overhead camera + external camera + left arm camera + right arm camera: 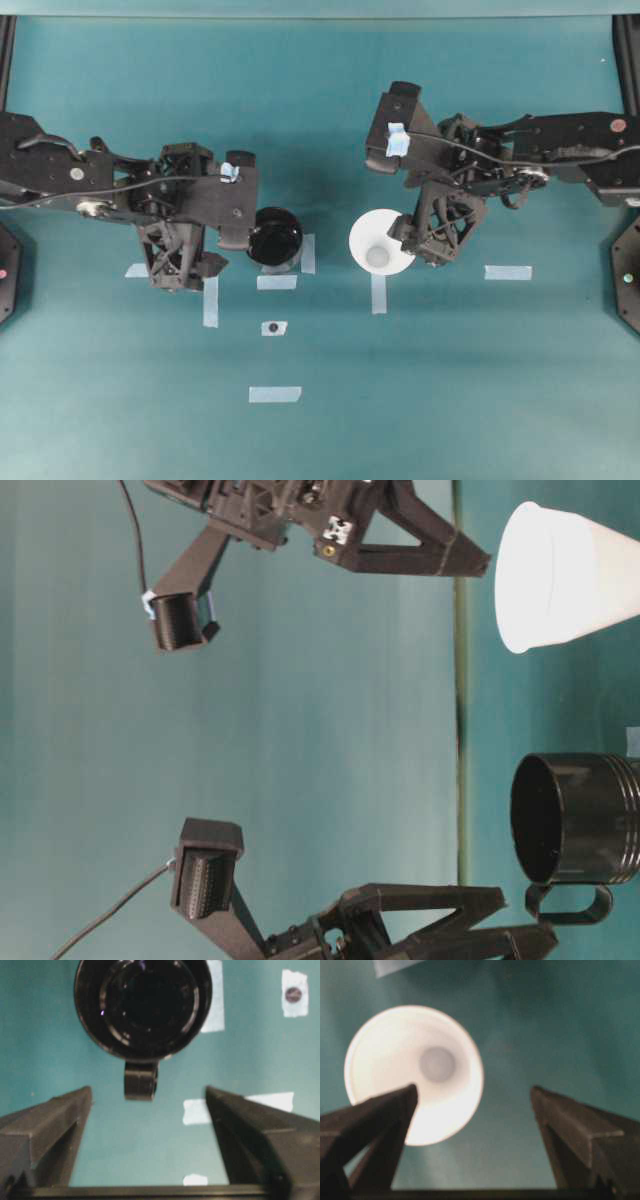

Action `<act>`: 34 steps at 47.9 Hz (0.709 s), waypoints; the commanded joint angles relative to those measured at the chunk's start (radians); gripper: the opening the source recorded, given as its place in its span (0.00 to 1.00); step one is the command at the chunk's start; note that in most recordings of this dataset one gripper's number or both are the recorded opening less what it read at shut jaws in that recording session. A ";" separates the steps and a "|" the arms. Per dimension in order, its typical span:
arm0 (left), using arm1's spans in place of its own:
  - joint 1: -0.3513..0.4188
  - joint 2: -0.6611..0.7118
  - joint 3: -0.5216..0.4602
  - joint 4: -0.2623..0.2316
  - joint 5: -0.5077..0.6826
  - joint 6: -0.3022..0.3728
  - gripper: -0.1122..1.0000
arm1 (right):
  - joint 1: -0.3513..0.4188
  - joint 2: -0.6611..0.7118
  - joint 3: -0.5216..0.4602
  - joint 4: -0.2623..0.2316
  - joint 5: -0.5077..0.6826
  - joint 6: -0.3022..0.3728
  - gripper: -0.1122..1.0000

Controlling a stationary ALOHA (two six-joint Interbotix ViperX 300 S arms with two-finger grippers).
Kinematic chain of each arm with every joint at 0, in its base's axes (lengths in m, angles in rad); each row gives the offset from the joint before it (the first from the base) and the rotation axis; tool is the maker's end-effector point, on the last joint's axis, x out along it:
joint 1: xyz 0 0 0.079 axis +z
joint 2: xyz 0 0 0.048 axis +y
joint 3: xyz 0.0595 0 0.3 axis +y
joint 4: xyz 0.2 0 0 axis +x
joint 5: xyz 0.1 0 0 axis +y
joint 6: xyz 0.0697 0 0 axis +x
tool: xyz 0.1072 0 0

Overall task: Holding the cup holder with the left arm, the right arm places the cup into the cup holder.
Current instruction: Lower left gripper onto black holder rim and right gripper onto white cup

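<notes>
The cup holder (275, 237), glossy black, stands on the teal table just left of centre. Its tab handle (141, 1080) points back at my left gripper (225, 252). In the left wrist view, that gripper (149, 1091) is open wide. The handle's end lies between the fingertips, with a gap on each side. The white cup (380, 243) stands mouth up, right of the holder and apart from it. My right gripper (418, 243) is open beside it. In the right wrist view the left fingertip (402, 1102) overlaps the cup (410, 1055), and nothing is held.
Pale tape strips lie on the table (320, 430): one (277, 282) below the holder, one (508, 272) at the right, one (275, 394) nearer the front. A tape square with a black dot (273, 328) sits below the holder. Arm bases stand at both side edges.
</notes>
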 commanded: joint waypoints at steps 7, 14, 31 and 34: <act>-0.002 0.017 -0.034 0.005 -0.005 0.002 0.94 | 0.002 0.017 -0.025 -0.002 -0.015 0.002 0.99; -0.002 0.046 -0.051 0.005 -0.005 0.003 0.94 | -0.003 0.038 -0.025 -0.002 -0.026 0.000 0.99; 0.012 0.141 -0.061 0.005 -0.032 0.008 0.94 | -0.012 0.083 -0.025 -0.002 -0.041 0.000 0.98; 0.012 0.143 -0.064 0.005 -0.035 0.008 0.94 | -0.018 0.084 -0.025 -0.002 -0.044 0.000 0.98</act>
